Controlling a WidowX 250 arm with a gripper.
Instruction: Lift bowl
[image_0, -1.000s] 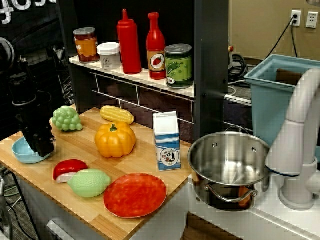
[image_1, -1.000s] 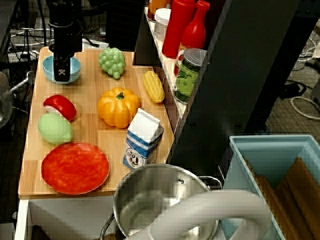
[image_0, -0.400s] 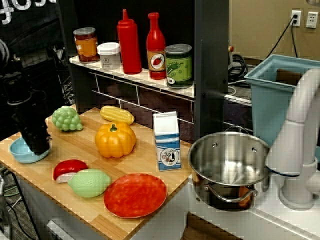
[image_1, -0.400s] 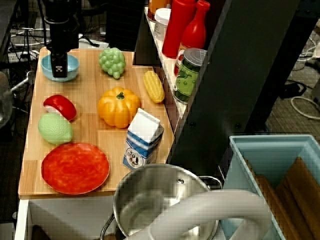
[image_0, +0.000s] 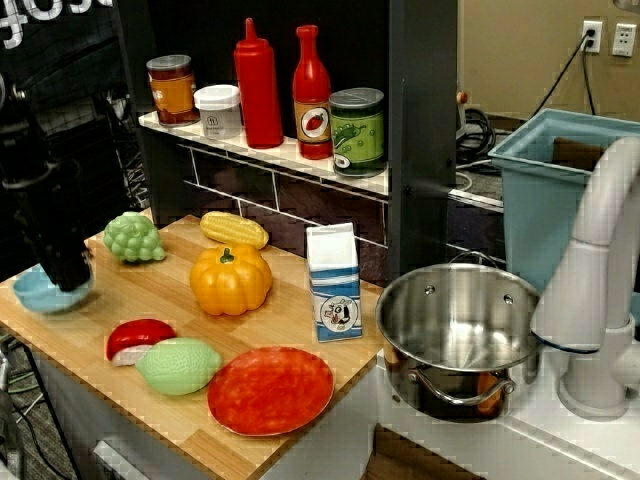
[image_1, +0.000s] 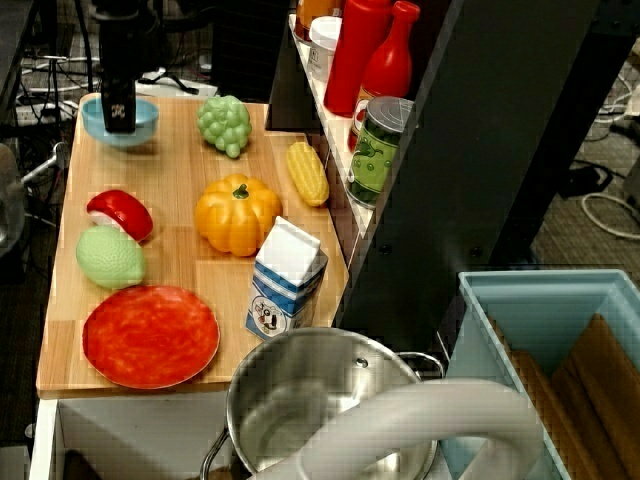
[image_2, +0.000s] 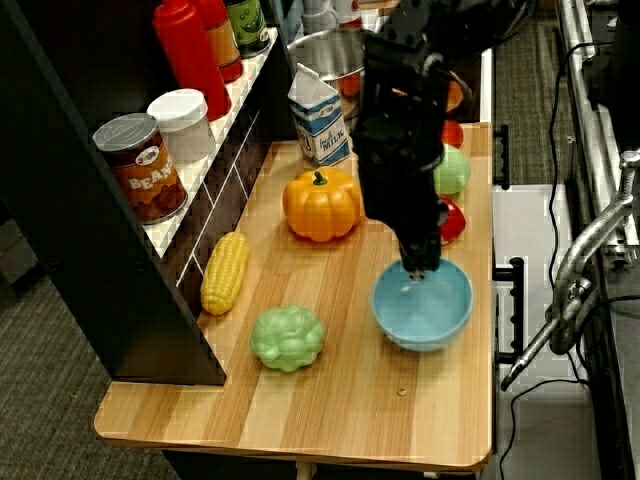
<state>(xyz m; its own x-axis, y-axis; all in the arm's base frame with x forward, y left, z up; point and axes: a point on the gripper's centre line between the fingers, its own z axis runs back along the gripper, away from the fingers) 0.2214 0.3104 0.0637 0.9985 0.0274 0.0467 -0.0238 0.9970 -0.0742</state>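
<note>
1. The bowl (image_0: 40, 291) has shifted toward the far-left corner of the wooden counter (image_1: 190, 260), away from the red-and-white piece it sat nearer to a second ago.
2. The gripper (image_2: 420, 268), closed on the bowl's rim, has travelled with it and now stands higher in the front view than before.
3. In the overhead view, the bowl (image_1: 120, 120) sits closer to the counter's back edge, casting a shadow beneath.
</note>
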